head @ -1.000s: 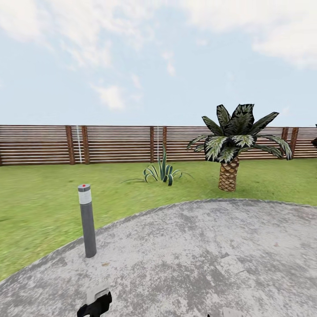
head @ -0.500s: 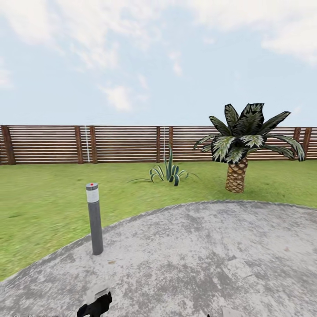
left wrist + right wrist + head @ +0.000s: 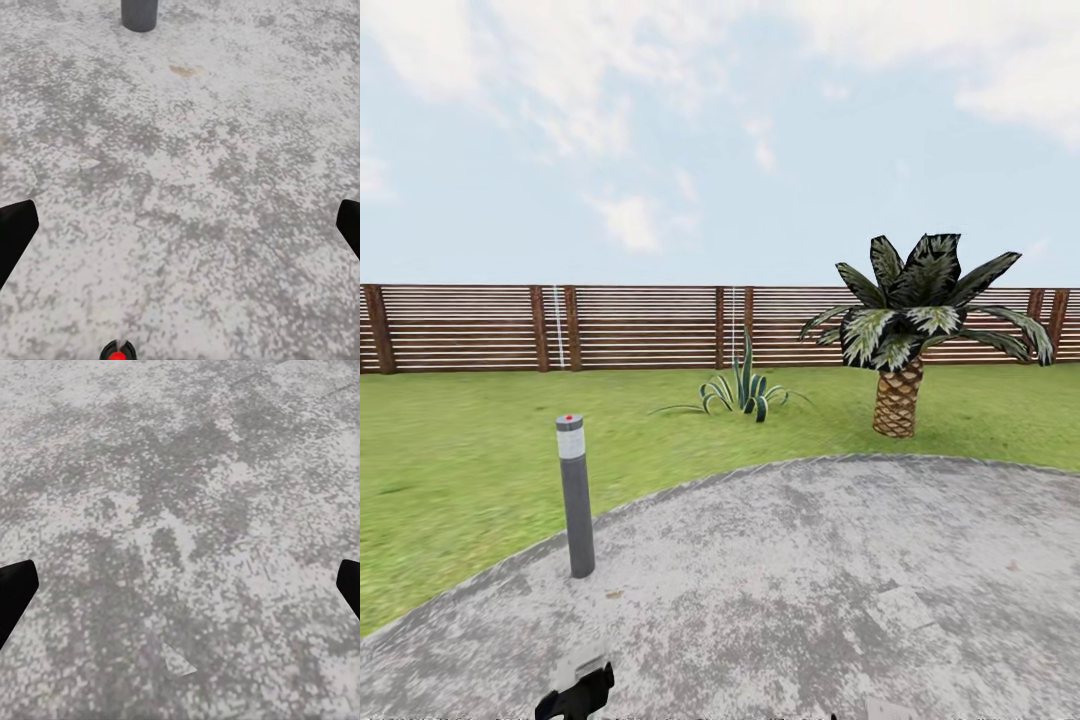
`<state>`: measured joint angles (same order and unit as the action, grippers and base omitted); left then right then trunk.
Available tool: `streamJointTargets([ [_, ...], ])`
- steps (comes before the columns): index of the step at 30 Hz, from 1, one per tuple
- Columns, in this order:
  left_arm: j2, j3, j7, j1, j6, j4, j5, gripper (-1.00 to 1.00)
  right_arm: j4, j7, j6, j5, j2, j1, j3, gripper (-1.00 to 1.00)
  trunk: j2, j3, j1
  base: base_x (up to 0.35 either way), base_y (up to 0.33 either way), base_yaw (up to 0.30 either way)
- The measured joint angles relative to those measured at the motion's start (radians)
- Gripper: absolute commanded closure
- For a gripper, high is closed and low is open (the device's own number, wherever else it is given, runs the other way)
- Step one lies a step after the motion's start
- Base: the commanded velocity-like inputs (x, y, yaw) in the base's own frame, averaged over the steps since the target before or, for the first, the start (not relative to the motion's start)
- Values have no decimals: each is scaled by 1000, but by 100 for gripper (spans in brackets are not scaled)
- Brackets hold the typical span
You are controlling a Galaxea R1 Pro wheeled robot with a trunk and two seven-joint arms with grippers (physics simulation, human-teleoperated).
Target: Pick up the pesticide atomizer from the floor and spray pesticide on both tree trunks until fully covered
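I stand on a grey paved patch (image 3: 810, 590) in the garden, with its green lawn (image 3: 450, 450) ahead and a brown slatted fence (image 3: 640, 328) behind it. The pesticide atomizer is out of view. My left gripper (image 3: 180, 232) hangs open over bare paving, its black fingertips (image 3: 15, 232) at the frame's two sides. A part of it pokes into the head view at the lower edge (image 3: 575, 695). My right gripper (image 3: 180, 592) is open too, above speckled paving with nothing between its fingers.
A grey bollard with a red dot (image 3: 576, 497) stands at the paving's left rim, its base also in the left wrist view (image 3: 139, 13). A short palm (image 3: 900, 345) grows at the right and a spiky agave (image 3: 742, 390) near the fence.
The camera swung slightly left between one second and half a second ago, so bollard, palm and fence slid right in the picture. Since then nothing has visibly moved.
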<state>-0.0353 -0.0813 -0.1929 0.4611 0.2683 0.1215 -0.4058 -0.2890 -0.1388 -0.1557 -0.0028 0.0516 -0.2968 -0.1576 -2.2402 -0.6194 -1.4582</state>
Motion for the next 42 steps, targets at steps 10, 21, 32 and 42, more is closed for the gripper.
streamJointTargets([
  [10,0,0,0,0,-1,0,0,-100,0,0,0,0,0,0,0,-100,-70,-31,-38,0,0,0],
  [21,0,0,0,0,-1,0,0,-100,0,0,0,0,0,0,0,-100,-147,-66,-81,0,0,0],
  [32,0,0,0,1,-1,0,0,-100,-1,0,0,0,0,0,0,-100,-224,-100,-123,0,0,0],
  [42,0,0,0,0,-1,0,0,-100,-2,0,0,-1,0,0,-1,-100,-260,-135,-144,0,0,0],
])
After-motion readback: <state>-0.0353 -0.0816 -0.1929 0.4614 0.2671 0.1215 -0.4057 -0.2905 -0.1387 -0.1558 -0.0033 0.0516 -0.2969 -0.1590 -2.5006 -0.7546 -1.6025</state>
